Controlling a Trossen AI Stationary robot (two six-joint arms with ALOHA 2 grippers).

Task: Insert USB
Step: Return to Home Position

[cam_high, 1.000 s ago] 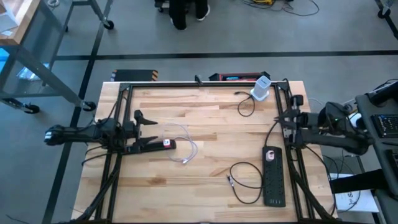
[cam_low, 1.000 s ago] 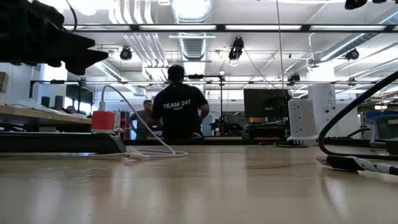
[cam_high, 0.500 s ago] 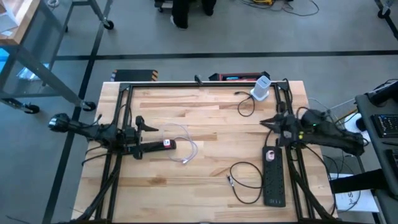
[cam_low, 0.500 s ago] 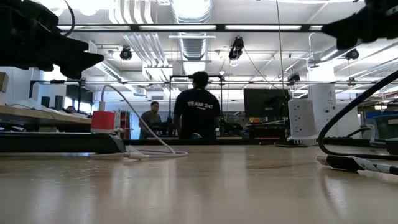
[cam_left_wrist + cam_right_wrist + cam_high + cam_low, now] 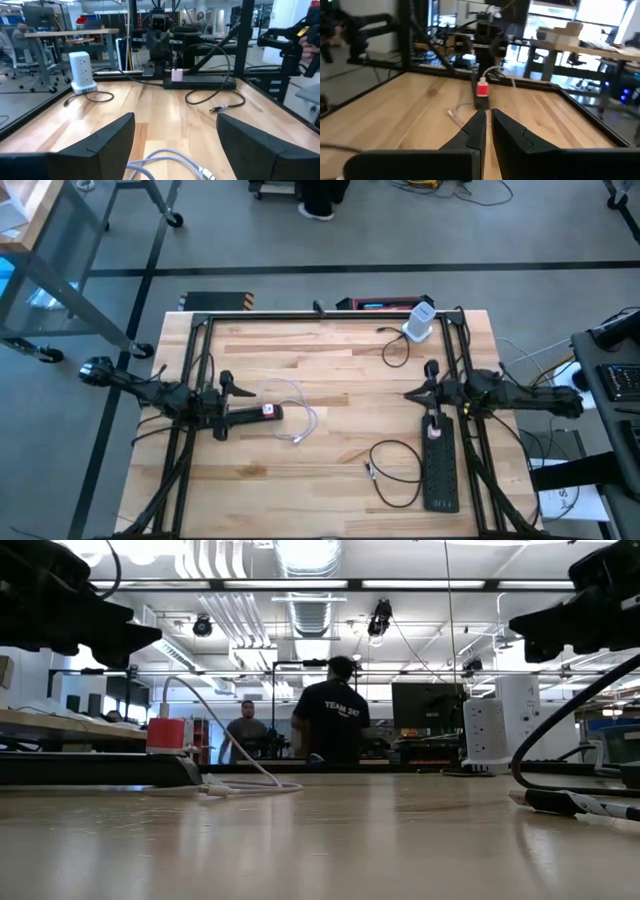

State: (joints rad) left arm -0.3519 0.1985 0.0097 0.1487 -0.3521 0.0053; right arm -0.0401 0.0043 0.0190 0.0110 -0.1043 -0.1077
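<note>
A black power strip (image 5: pixel 245 417) lies on the table's left half with a red USB adapter (image 5: pixel 268 411) plugged into its end. A white USB cable (image 5: pixel 302 412) runs from it in a loose loop; its free plug (image 5: pixel 298 440) lies on the wood. My left gripper (image 5: pixel 233 384) hovers open just beyond the strip, and the cable (image 5: pixel 167 162) lies below its fingers, untouched. My right gripper (image 5: pixel 408 393) hangs shut over the table's right half, pointing toward the red adapter (image 5: pixel 482 89) and holding nothing.
A second black power strip (image 5: pixel 440 465) lies near the right edge with a coiled black cable (image 5: pixel 398 470) beside it. A white tower socket (image 5: pixel 420 322) stands at the far right. A black frame (image 5: pixel 320 313) runs round the table. People stand beyond the far edge (image 5: pixel 335 720).
My right gripper has moved from the table's right edge toward the left and a little toward the near edge, staying shut. My left gripper has drifted slightly toward the near edge. A person behind the table has walked to the right.
</note>
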